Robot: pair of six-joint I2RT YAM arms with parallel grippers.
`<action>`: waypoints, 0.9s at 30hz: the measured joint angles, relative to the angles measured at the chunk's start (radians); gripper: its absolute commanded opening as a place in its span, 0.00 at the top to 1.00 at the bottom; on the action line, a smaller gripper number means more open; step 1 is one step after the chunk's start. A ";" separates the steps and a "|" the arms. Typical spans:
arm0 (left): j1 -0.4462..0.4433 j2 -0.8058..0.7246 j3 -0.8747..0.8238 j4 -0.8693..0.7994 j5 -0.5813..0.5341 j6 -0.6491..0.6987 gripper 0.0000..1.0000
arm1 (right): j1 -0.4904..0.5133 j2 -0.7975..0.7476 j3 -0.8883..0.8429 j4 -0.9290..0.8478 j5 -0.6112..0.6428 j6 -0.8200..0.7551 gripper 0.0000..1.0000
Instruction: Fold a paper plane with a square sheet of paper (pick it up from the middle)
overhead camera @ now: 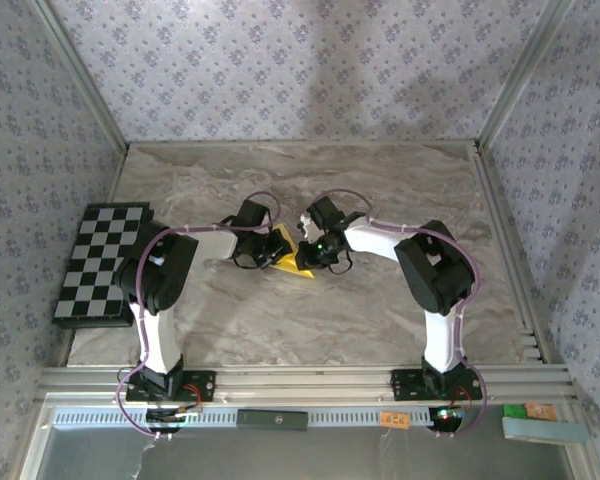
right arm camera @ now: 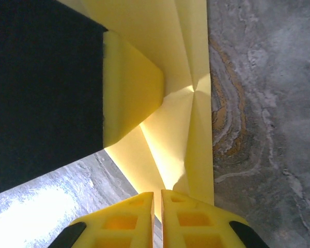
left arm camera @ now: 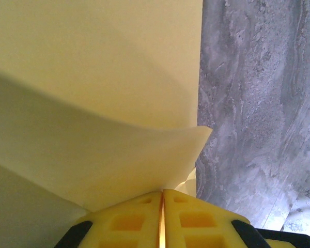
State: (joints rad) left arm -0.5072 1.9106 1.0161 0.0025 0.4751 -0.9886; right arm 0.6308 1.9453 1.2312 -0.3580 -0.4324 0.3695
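Observation:
The yellow sheet of paper (overhead camera: 288, 254) is a creased, folded shape lying at the table's middle, under both grippers. My left gripper (overhead camera: 264, 250) is slightly open and presses on the paper; in the left wrist view the paper (left arm camera: 93, 103) bows up and away from the nearly closed fingertips of that gripper (left arm camera: 162, 192). My right gripper (overhead camera: 306, 250) is slightly open just over the paper. In the right wrist view the folded paper (right arm camera: 186, 62) shows several creases and runs down beneath the nearly touching fingers of the right gripper (right arm camera: 157, 194). The left gripper's yellow finger (right arm camera: 129, 98) presses on the paper just ahead.
A black-and-white checkered board (overhead camera: 105, 260) lies at the table's left edge. The marble tabletop (overhead camera: 380, 180) is walled by patterned panels on three sides. A metal rail (overhead camera: 300, 380) runs along the near edge by the arm bases.

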 measured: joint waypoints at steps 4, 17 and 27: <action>0.000 0.000 0.001 -0.001 0.000 0.000 0.89 | -0.003 0.000 -0.003 0.011 0.000 0.000 0.87; 0.000 0.001 0.005 -0.006 0.000 0.000 0.89 | -0.021 0.008 -0.023 0.023 0.000 0.001 0.88; 0.001 -0.011 0.050 -0.048 -0.001 0.039 0.84 | -0.023 0.016 -0.023 0.020 0.004 0.000 0.90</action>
State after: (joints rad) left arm -0.5060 1.8992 1.0664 -0.0460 0.4740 -0.9497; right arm 0.6083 1.9617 1.2087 -0.3378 -0.4286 0.3698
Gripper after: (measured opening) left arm 0.158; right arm 0.104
